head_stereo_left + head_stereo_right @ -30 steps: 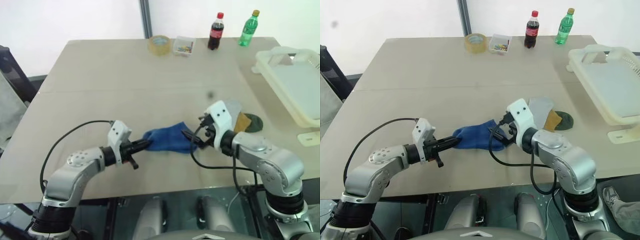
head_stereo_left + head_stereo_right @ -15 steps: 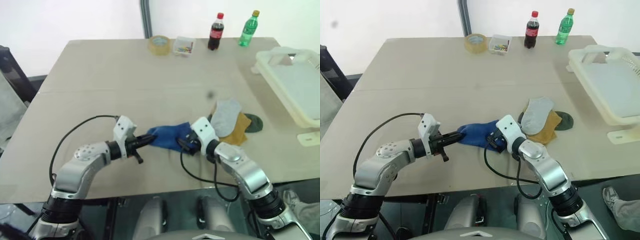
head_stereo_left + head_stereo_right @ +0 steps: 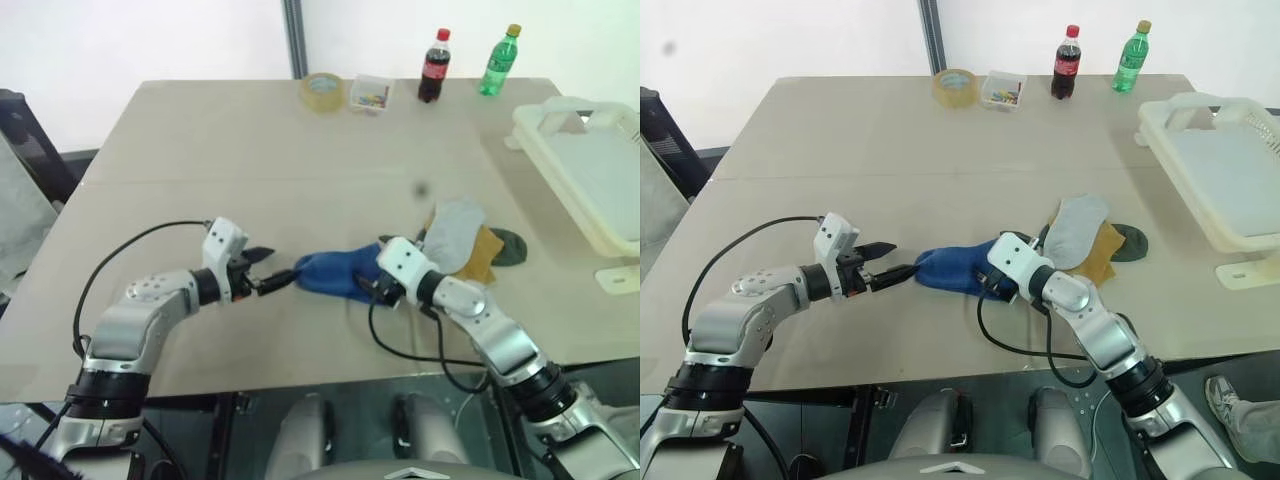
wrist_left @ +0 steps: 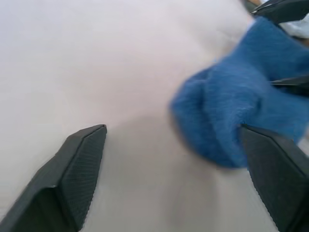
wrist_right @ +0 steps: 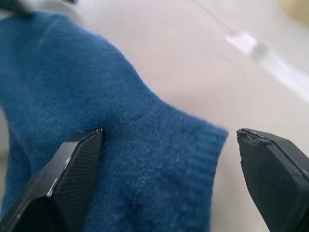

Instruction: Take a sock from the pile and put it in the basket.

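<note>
So the blue sock is lying flat on the table, pulled a little way out from the pile – grey sock on top, mustard one under it, a dark green bit poking out at the side nearer the basket. Both grippers are at the sock and both are spread wide, neither one actually clamping it. The left gripper points at the sock's rounded end, with one finger touching the fabric and the other over bare table. The right gripper sits over the opposite end, the ribbed cuff lying between its two fingers. The basket is well off at the right edge of the table – nothing in it that I can see from here
</note>
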`<state>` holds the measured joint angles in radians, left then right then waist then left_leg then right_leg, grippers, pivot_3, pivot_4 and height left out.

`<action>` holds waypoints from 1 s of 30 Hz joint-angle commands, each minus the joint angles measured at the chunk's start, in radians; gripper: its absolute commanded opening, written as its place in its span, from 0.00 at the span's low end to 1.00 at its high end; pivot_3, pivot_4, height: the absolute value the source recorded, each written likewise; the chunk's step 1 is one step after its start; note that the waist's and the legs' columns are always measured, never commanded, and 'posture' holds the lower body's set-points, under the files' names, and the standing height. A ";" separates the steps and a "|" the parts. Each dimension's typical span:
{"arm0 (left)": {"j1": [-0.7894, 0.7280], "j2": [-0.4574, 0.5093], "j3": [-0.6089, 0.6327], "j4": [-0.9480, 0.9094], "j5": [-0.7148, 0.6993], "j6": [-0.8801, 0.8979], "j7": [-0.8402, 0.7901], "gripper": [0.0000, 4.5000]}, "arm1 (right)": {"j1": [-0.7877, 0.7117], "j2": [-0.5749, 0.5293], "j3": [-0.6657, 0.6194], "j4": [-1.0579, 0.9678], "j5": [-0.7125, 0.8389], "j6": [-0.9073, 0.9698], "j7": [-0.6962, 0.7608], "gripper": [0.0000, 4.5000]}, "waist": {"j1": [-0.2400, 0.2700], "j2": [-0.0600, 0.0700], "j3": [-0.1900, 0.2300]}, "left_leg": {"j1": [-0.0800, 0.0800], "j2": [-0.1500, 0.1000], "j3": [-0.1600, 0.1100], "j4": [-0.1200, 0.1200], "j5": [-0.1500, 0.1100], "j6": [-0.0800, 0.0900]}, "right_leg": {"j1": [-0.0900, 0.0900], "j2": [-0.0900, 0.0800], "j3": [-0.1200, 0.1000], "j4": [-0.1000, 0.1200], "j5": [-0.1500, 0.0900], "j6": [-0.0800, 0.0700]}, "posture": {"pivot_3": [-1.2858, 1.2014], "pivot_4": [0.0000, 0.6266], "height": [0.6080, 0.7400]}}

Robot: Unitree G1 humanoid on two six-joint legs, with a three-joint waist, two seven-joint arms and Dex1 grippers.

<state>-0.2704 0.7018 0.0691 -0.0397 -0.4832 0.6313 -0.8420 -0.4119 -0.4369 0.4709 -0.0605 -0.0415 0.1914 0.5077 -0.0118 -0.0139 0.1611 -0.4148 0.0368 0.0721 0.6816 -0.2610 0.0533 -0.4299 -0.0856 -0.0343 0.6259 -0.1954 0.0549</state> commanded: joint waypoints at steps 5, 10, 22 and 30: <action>-0.035 -0.011 -0.031 -0.013 -0.024 0.073 -0.043 0.99 | -0.125 -0.029 -0.004 0.293 -0.049 -0.360 0.163 1.00 | -0.001 0.000 0.000 | 0.000 0.000 0.000 0.000 0.000 0.000 | 0.000 0.001 0.000 0.000 0.000 0.000 | 0.52 0.24 1.00; -0.054 -0.041 -0.065 -0.027 -0.031 0.116 -0.046 0.99 | -0.200 0.000 -0.009 0.436 -0.058 -0.576 0.223 1.00 | -0.002 0.000 0.000 | 0.000 0.000 0.000 0.000 0.000 0.000 | 0.001 0.001 0.000 0.000 0.000 0.000 | 0.52 0.24 1.00; -0.084 -0.113 -0.127 -0.041 -0.047 0.196 -0.060 0.99 | -0.017 -0.030 -0.248 -0.036 0.038 -0.073 0.132 1.00 | 0.010 0.000 0.000 | -0.001 0.000 0.000 0.000 0.003 -0.004 | 0.000 0.000 0.000 0.001 0.003 0.003 | 0.52 0.24 1.00; -0.038 -0.095 -0.138 -0.097 -0.078 0.257 -0.091 0.99 | 0.240 0.212 -0.328 -0.546 0.212 0.668 -0.105 1.00 | 0.005 0.000 0.000 | 0.000 0.001 0.000 0.000 0.000 0.000 | 0.000 0.000 0.000 0.002 0.001 0.000 | 0.52 0.24 1.00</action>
<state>-0.3335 0.5969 -0.0410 -0.1208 -0.5468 0.8510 -0.9143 -0.1731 -0.2467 0.1648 -0.5251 0.1359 0.7498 0.4581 -0.0069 -0.0135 0.1608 -0.4148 0.0382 0.0719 0.6819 -0.2608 0.0528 -0.4299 -0.0852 -0.0338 0.6275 -0.1950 0.0545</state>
